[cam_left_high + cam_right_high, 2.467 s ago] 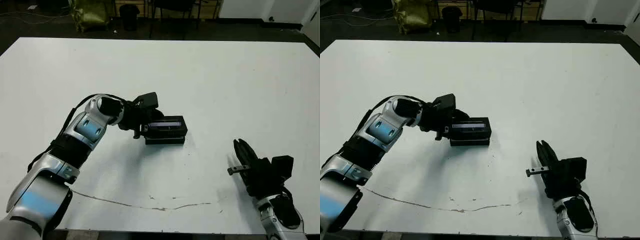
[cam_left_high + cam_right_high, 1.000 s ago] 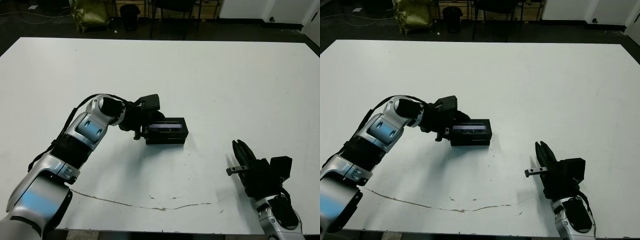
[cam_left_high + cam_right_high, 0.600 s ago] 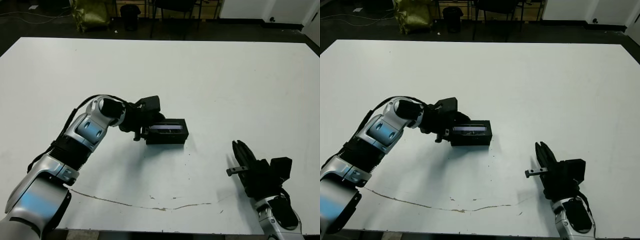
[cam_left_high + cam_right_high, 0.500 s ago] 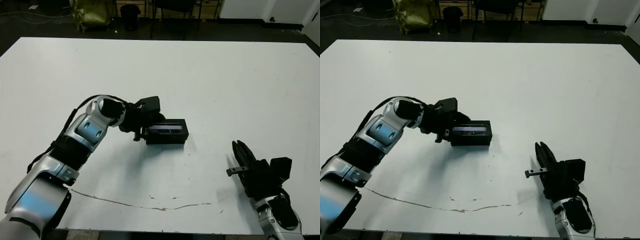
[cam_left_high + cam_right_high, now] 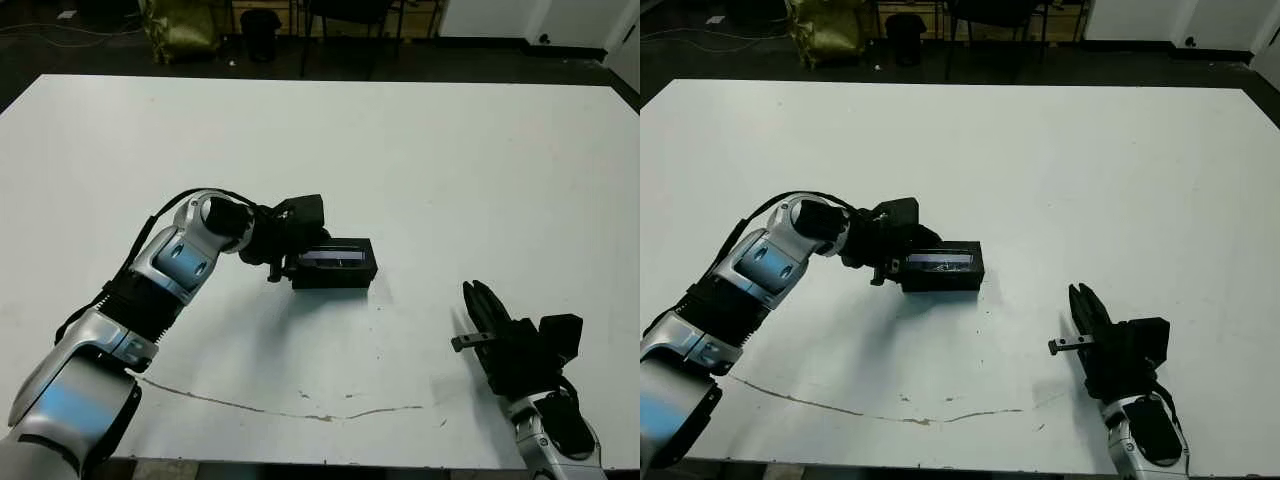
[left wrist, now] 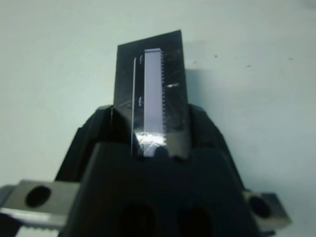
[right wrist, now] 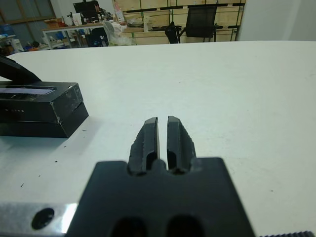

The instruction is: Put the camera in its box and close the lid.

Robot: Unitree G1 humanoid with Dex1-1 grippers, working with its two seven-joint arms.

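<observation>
One black box (image 5: 333,264), its windowed lid (image 6: 154,102) already on top, lies lengthwise away from the left gripper (image 5: 292,252) pinching its near end, while the right gripper (image 5: 487,318), fingers pressed together, sits well apart.

workshop | wooden crates (image 7: 163,6), office chair (image 7: 200,27), cluttered desks (image 7: 69,27)

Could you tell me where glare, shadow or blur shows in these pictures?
Left wrist view: glare streaks the lid's pale window, and the gripper's black body close to the lens is soft. Right wrist view: the room beyond the table is hazy. Left eye view: soft shadows lie beside the box and left arm.
</observation>
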